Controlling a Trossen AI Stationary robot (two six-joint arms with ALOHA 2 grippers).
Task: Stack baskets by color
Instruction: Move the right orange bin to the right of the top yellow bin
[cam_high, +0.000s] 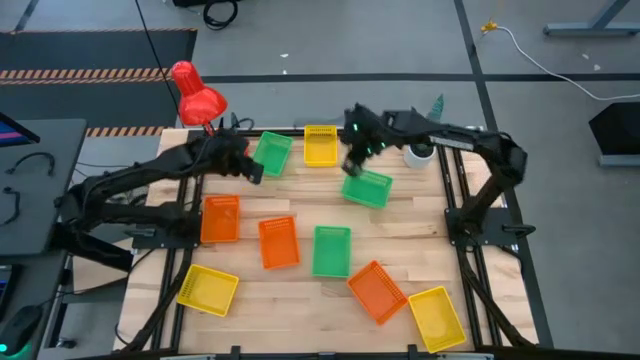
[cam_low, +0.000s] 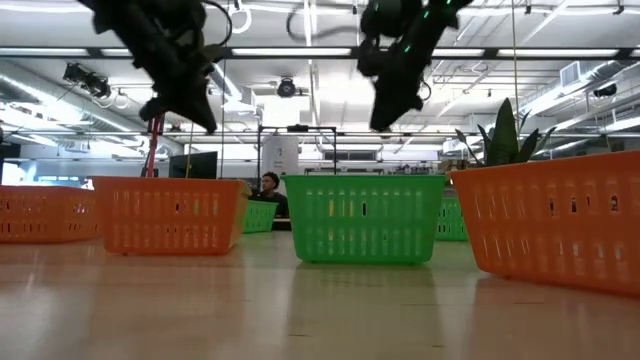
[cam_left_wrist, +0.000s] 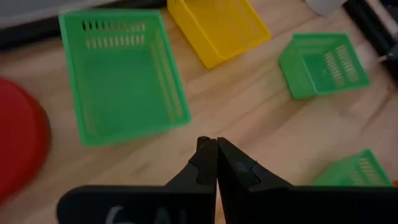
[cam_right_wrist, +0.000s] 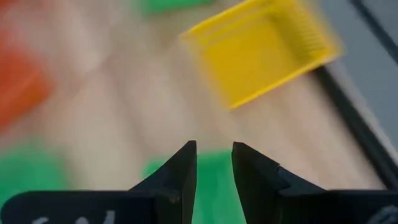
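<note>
Several baskets sit on their bottoms on the wooden table. Green ones are at the far middle (cam_high: 272, 153), right of centre (cam_high: 367, 188) and at centre (cam_high: 332, 250). A yellow one (cam_high: 320, 145) is at the far edge, two more at the near left (cam_high: 207, 289) and near right (cam_high: 436, 318). Orange ones (cam_high: 220, 218), (cam_high: 279, 243), (cam_high: 377, 291) lie between. My left gripper (cam_left_wrist: 216, 146) is shut and empty, hovering beside the far green basket (cam_left_wrist: 121, 74). My right gripper (cam_right_wrist: 214, 149) is open, raised above the right green basket (cam_right_wrist: 214, 183), holding nothing.
A red lamp (cam_high: 195, 95) stands at the far left corner and a white plant pot (cam_high: 420, 152) at the far right, close to my right arm. Bare wood shows along the near edge. A person (cam_low: 268, 185) sits in the room beyond the table.
</note>
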